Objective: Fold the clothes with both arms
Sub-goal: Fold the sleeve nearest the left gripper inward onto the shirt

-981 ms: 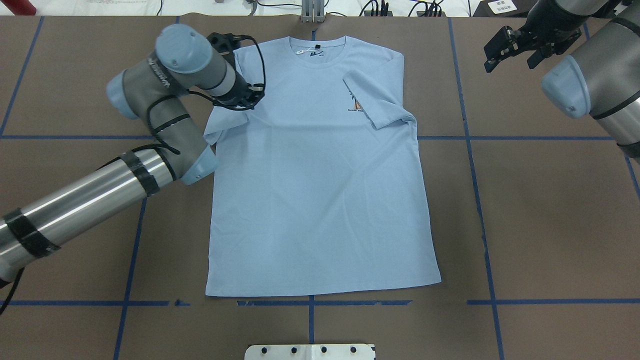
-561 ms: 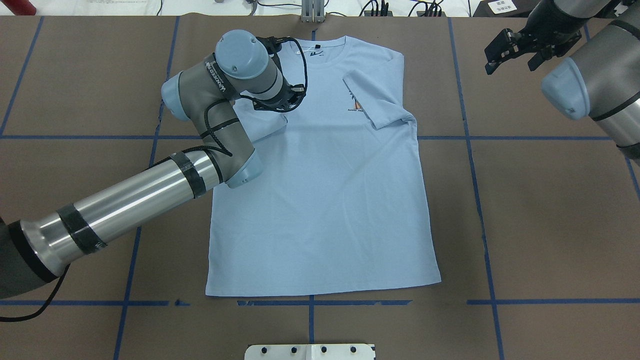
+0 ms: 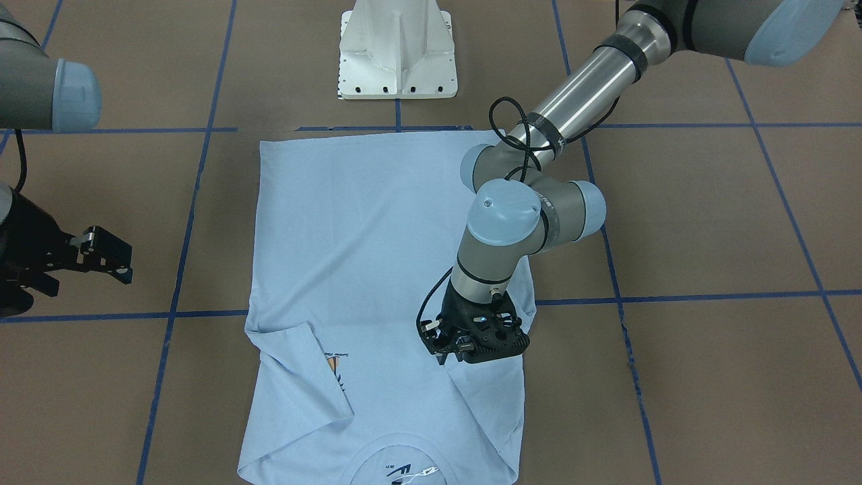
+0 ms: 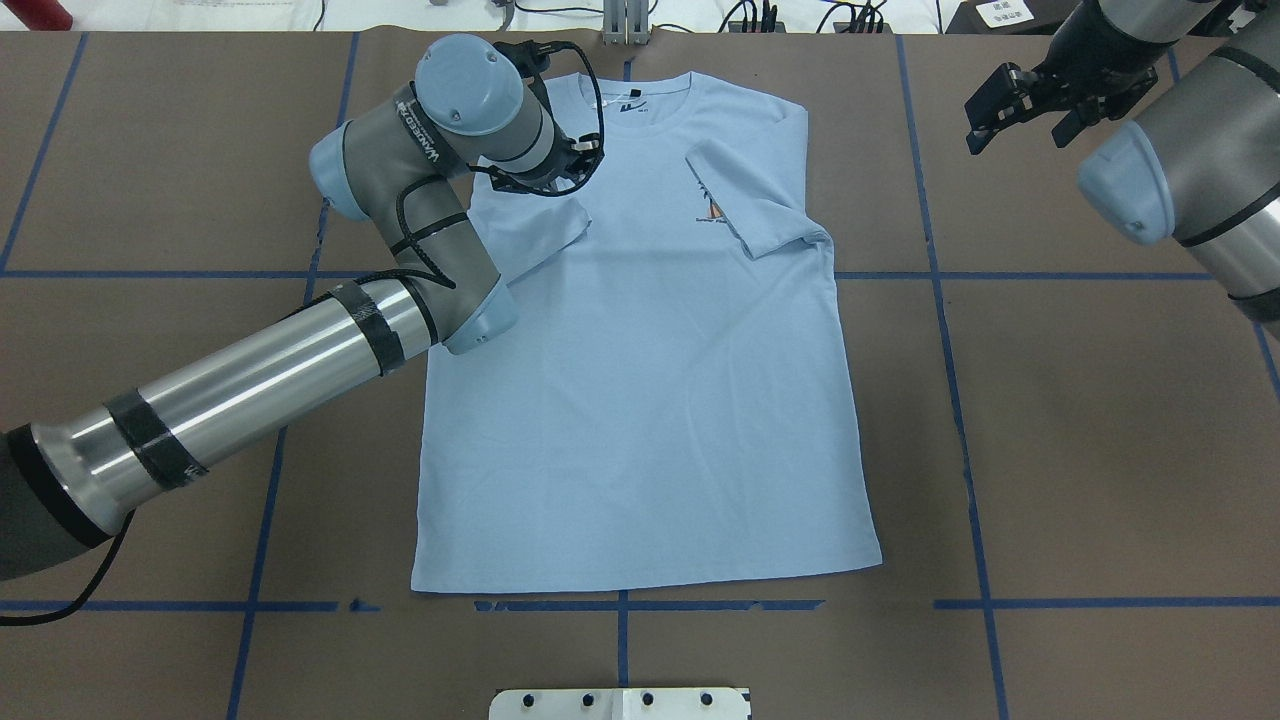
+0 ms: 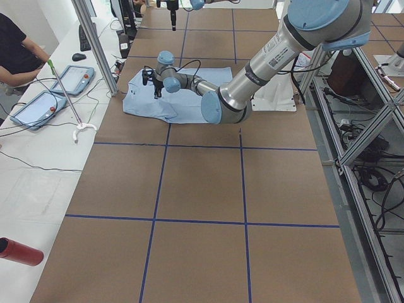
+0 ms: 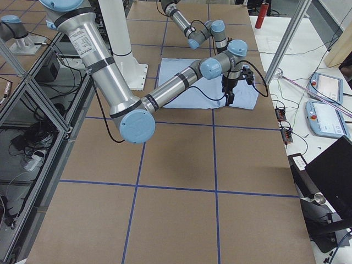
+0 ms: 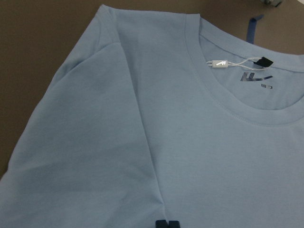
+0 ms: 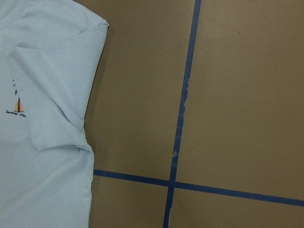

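My left gripper [image 7: 167, 224] is just opening its fingertips over the T-shirt [image 4: 640, 400]. They are letting go of the cloth of the left sleeve [image 4: 535, 235], which is turned in over the chest, and a crease runs straight to them. Just beyond, at the far end, is the round neck [image 7: 247, 102], with a printed label [image 7: 254, 76] and a small white tag [image 7: 218, 64] inside it. My left arm [image 4: 250, 390] reaches in from the near left, its wrist joints over the shirt's left shoulder. My right gripper [image 4: 1018, 118] hangs with its fingers spread wide over bare table [image 4: 1100, 450] at the far right, well apart from the shirt and holding nothing. The shirt lies front up in the middle of the brown table, hem near me, neck far. Its right sleeve [image 4: 755, 205] is folded in too, covering part of the orange-and-dark chest print [image 4: 712, 210]. Blue tape lines [image 4: 1100, 603] cross the table, and the white pedestal base [image 3: 397, 47] stands on the near side of the hem
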{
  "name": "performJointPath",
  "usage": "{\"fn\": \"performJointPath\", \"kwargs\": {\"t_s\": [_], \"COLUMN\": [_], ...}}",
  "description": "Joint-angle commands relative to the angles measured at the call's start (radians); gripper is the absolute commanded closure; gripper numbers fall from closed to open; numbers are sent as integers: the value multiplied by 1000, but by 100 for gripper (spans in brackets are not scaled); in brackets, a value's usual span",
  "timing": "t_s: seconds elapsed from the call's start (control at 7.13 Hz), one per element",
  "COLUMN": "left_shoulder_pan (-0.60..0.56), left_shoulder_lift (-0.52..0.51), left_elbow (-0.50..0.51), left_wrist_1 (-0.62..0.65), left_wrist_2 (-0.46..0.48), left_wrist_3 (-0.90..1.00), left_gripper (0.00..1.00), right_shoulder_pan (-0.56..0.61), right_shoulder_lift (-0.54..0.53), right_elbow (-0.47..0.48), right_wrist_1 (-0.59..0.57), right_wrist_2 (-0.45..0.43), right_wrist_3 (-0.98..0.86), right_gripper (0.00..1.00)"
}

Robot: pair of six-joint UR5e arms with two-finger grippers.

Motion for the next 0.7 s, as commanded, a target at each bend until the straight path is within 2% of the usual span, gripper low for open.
{"fn": "performJointPath", "kwargs": {"t_s": [0.0, 0.14, 0.28, 0.56], "left_shoulder_pan": [-1, -1, -1, 0], "left_shoulder_lift": [78, 133, 221, 329], "left_elbow": [-129, -189, -302, -554], "left_wrist_1": [-20, -11, 12, 260], "left_wrist_2": [-58, -114, -120, -120], "left_wrist_3": [3, 18, 39, 136], "left_gripper": [0, 0, 0, 0], "right_shoulder_pan": [-4, -25, -68, -234], "right_shoulder_lift": [-47, -99, -159, -270], "right_elbow": [47, 88, 157, 344], "right_wrist_1": [0, 0, 2, 2], "right_wrist_2": [4, 3, -5, -132], "right_wrist_3": [10, 11, 83, 315], "right_gripper": [0, 0, 0, 0]}}
